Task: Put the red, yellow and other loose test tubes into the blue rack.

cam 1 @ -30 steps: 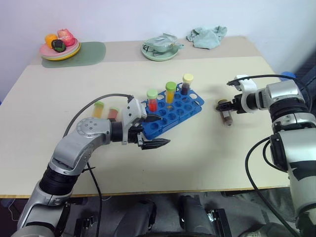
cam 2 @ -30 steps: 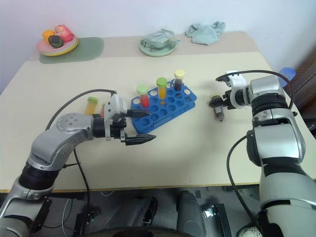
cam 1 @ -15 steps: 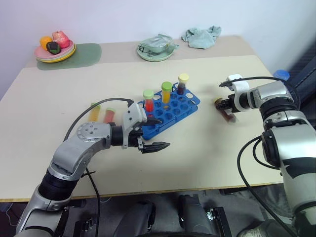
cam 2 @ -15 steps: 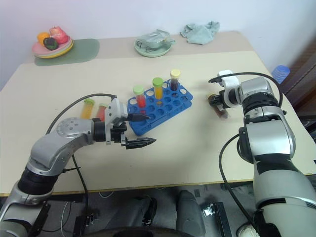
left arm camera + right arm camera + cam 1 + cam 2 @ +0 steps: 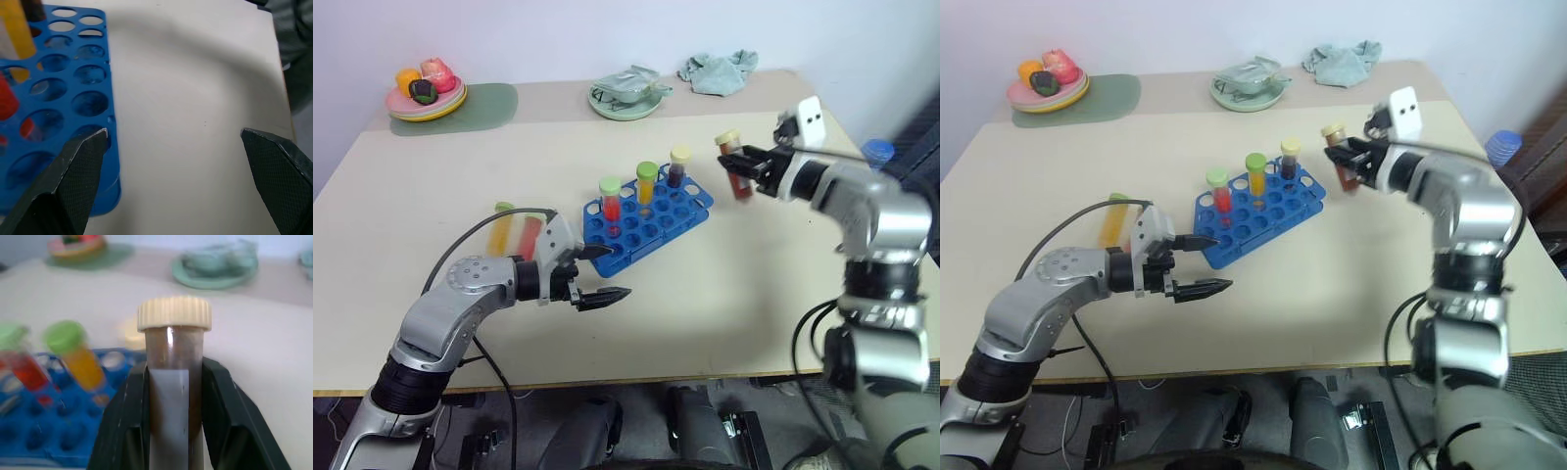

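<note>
Right gripper (image 5: pixel 751 166) raised, level, clamping brown tube (image 5: pixel 733 164).

Blue rack (image 5: pixel 648 217) mid-table, angled, holding three upright tubes: red (image 5: pixel 611 199), yellow-orange (image 5: pixel 647 185), dark (image 5: pixel 678 166). Brown tube with pale cap (image 5: pixel 733 165) upright, off the table right of the rack. Two tubes (image 5: pixel 514 230) lie left of the rack.

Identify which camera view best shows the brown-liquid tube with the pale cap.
The right wrist view: the clear plastic brown-liquid tube stands close up, upright, clamped in the right gripper. Both eye views show it small, raised beside the bright blue plastic rack.
</note>
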